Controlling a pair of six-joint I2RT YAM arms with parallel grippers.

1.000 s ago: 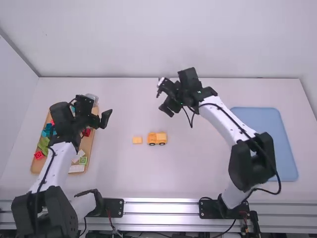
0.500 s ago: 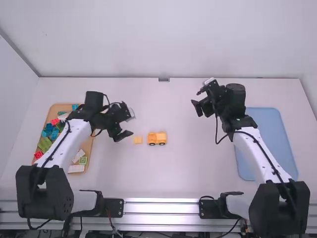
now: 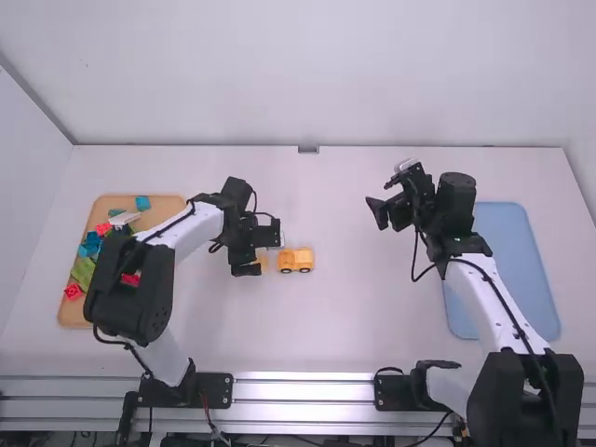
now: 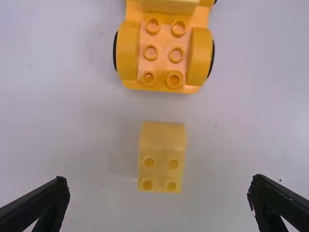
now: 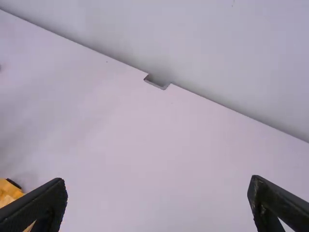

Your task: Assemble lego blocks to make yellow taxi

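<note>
Black L gripper (image 4: 160, 180): fingers spread, nothing clamped. Yellow block (image 4: 161, 159) lies on table btwn the fingertips as seen in L wrist view, studs up, sloped or rounded part toward the car. Grip pos. looks near-ready; height above block can't be judged exactly.

Next outward: car (image 4: 161, 53), orange-yellow, upright on its wheels, just beside block w/ a small gap. Raised piece sits at the end farther from block; six studs are exposed at the near end.

R gripper (image 5: 158, 180): fingers also apart, empty, over the table (image 3: 345, 326) on the R side, well clear of car.

Outer area: tray (image 3: 168, 205) at far L holds green, red, blue and white parts, prob. spares or distractors. Blue mat (image 3: 521, 270) lies flat at far R, partly behind R arm (image 3: 484, 284); prob. the drop-off for the finished assy, tho' that is a guess.

Status, done: wheeled base w/ raised piece. Remaining: block not attached; studs near it unfilled. Judged mostly built, prob. one join to go. Can't tell if any tray part is also req'd.

Next step (est.): lower if req'd, close on block sides, lift, align w/ exposed studs, press. Caution: car is on wheels and may roll under push; R gripper could brace it.
</note>
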